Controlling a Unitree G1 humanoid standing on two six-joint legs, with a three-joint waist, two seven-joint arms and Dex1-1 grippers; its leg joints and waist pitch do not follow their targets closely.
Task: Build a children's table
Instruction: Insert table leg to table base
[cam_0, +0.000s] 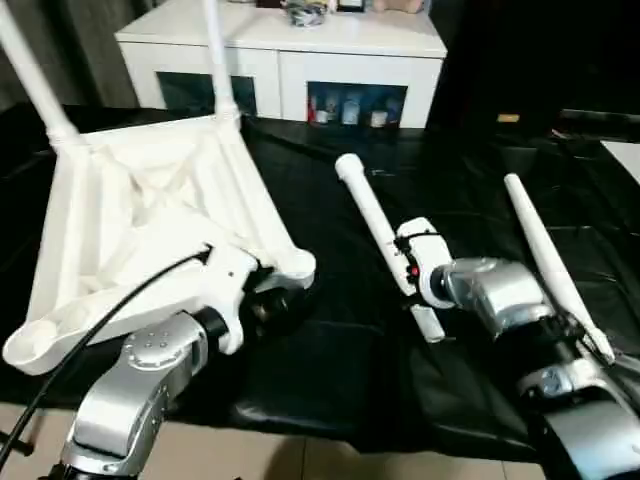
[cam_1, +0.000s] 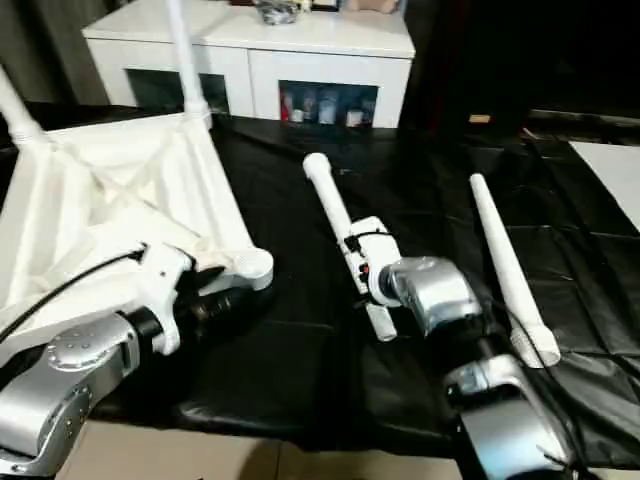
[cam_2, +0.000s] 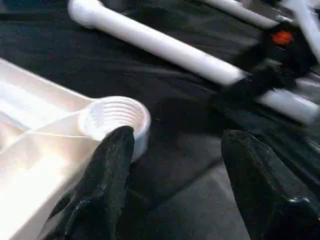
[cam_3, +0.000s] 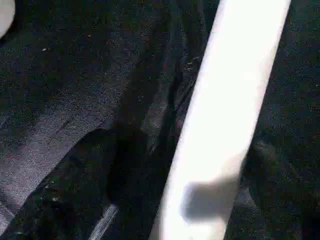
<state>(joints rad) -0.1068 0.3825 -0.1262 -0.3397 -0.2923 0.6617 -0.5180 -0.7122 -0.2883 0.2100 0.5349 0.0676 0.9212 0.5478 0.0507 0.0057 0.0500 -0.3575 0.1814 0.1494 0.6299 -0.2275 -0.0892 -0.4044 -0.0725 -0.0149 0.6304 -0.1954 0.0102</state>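
The children's table top (cam_0: 150, 210) lies underside up on the left, ribs showing. Two white legs (cam_0: 35, 80) (cam_0: 215, 60) stand upright in its far corner sockets. My left gripper (cam_2: 175, 140) is open at the near right corner socket (cam_2: 117, 117), which is threaded and has no leg in it. One finger (cam_2: 107, 170) rests against the socket's side, and nothing sits between the fingers. A third leg (cam_0: 365, 205) lies on the black cover in the middle. My right gripper (cam_0: 410, 265) is open astride it, the tube (cam_3: 225, 100) running between its fingers. A fourth leg (cam_0: 545, 255) lies to the right.
A white cabinet (cam_0: 290, 50) with glass doors stands behind the black-covered work table (cam_0: 330, 370). A black cable (cam_0: 90, 330) runs along my left forearm. A white sheet (cam_0: 625, 155) lies at the table's right edge. The table's front edge is close below my arms.
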